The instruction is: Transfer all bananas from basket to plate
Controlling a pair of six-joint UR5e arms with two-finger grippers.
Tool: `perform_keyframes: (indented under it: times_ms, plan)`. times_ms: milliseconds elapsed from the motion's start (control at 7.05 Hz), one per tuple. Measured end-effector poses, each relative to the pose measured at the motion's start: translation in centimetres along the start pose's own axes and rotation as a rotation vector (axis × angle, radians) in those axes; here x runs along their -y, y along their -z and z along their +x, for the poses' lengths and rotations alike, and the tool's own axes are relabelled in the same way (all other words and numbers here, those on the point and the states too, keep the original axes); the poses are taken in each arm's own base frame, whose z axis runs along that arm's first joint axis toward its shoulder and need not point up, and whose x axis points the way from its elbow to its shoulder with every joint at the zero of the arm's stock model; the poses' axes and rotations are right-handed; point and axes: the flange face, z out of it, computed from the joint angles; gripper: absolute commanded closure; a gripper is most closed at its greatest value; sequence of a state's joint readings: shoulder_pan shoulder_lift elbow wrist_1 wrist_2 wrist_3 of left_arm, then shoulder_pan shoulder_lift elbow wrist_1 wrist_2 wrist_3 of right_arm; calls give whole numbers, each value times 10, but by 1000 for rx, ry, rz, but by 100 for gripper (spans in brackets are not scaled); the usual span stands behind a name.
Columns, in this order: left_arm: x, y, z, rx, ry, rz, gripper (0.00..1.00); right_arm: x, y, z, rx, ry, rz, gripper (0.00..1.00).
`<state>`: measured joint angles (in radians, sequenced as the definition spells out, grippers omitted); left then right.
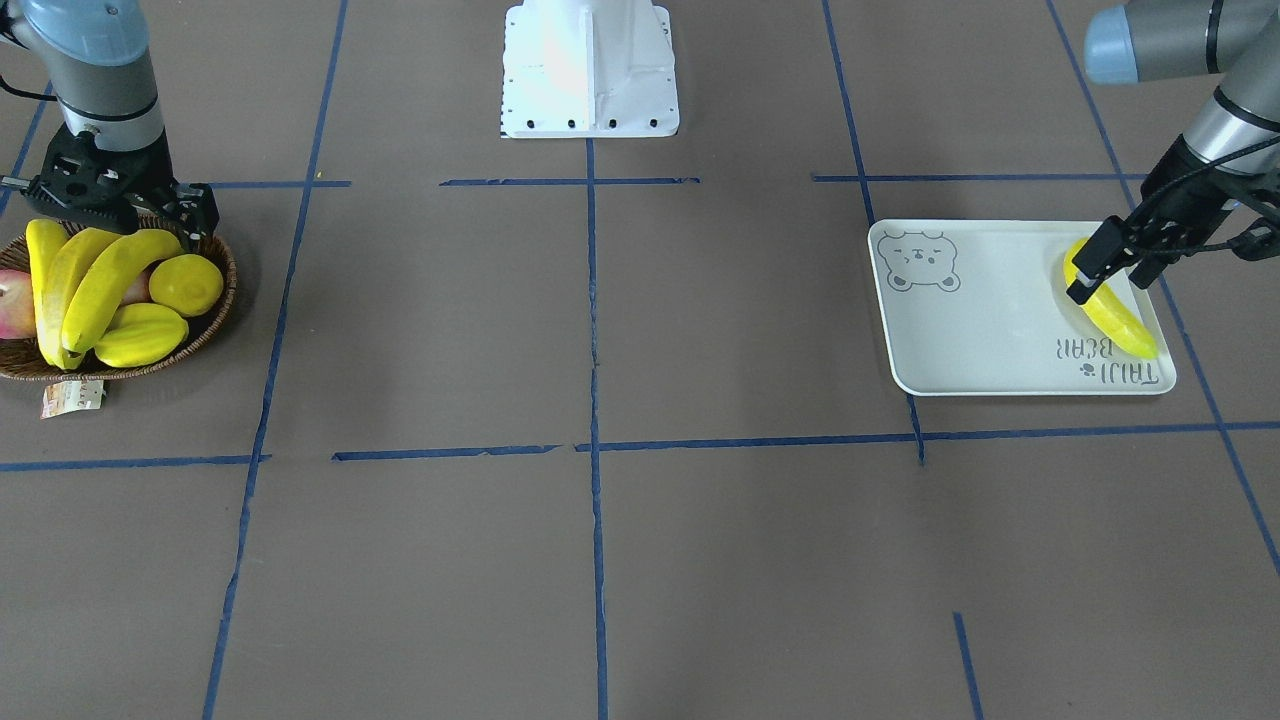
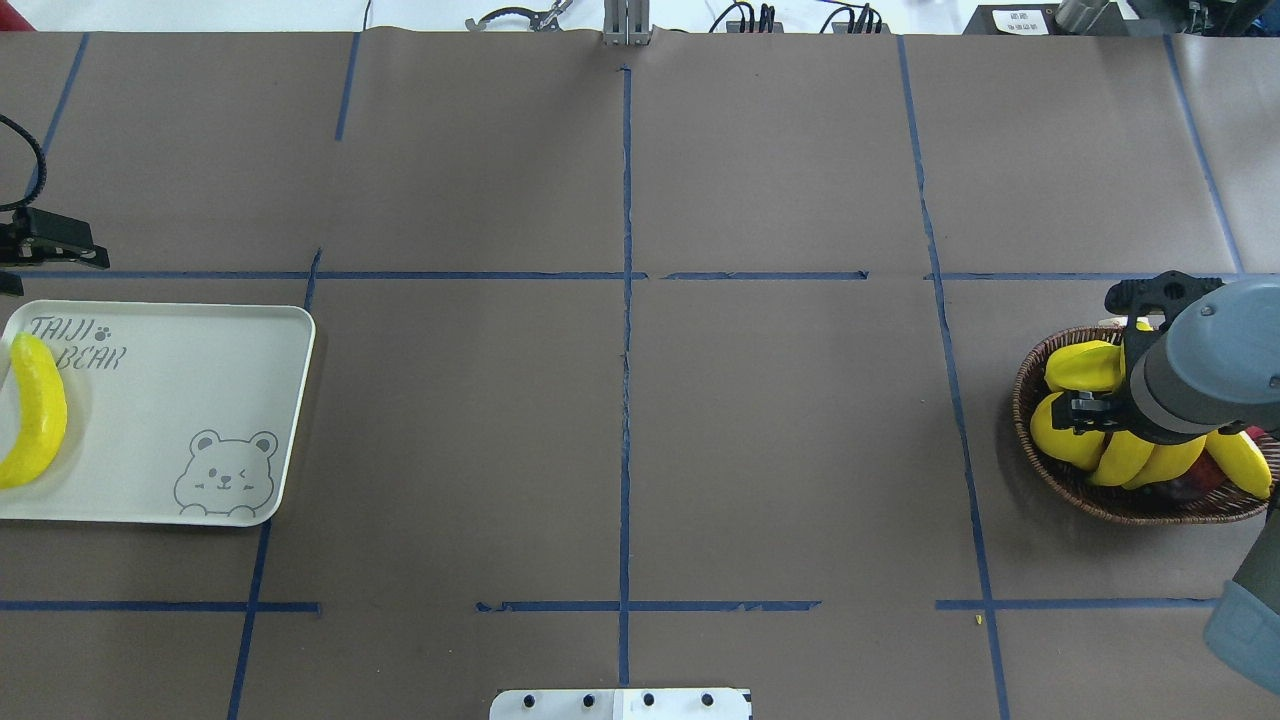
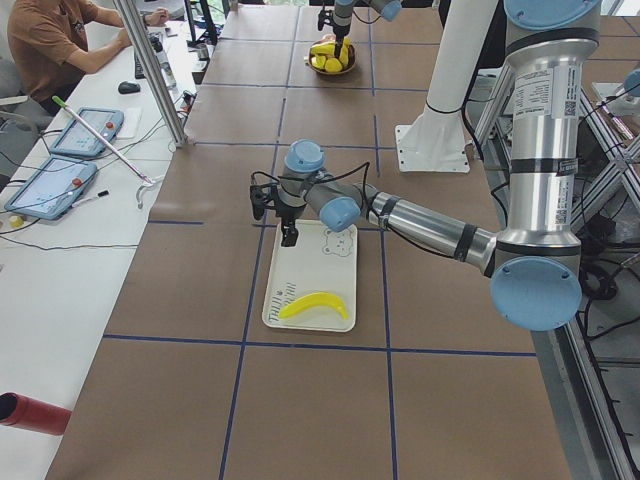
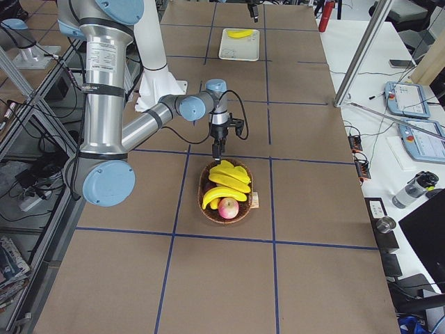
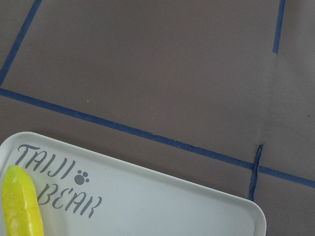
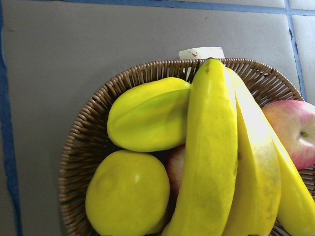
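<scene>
Left gripper [image 1: 1110, 285] jaws apart above curved yellow banana [image 1: 1120, 325] on white rectangular bear-print plate [image 1: 990, 320]; right gripper [image 1: 120, 212], jaws apart, above dark woven wicker basket [image 1: 215, 320].

Table [image 1: 600, 560] (blue-taped): basket [image 1: 205, 340], plate [image 1: 980, 320]

On the table [image 1: 600, 560] the plate [image 1: 980, 320] lies at the robot's left end and the basket [image 1: 205, 335] at its right end, well apart, with one banana [image 1: 1115, 320] on the plate along its outer edge and three bananas [image 1: 105, 285] in the basket between an apple [image 1: 10, 303] on the outer side and a starfruit [image 1: 140, 335] and a lemon [image 1: 187, 284] on the side toward the plate.
</scene>
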<state>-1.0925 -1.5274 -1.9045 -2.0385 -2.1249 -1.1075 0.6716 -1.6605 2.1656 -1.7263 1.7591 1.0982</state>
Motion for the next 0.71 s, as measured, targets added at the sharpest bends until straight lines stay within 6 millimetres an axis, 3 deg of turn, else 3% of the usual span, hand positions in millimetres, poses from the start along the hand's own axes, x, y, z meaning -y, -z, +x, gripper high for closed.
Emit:
perform_keyframes:
  times_ms: [142, 709]
  plan:
    - [0, 0, 0, -2, 0, -3, 0, 2, -5, 3, -12, -10, -2, 33]
    - [-1, 1, 1, -7, -1, -11, 0, 10, -14, 11, -35, -44, -3, 30]
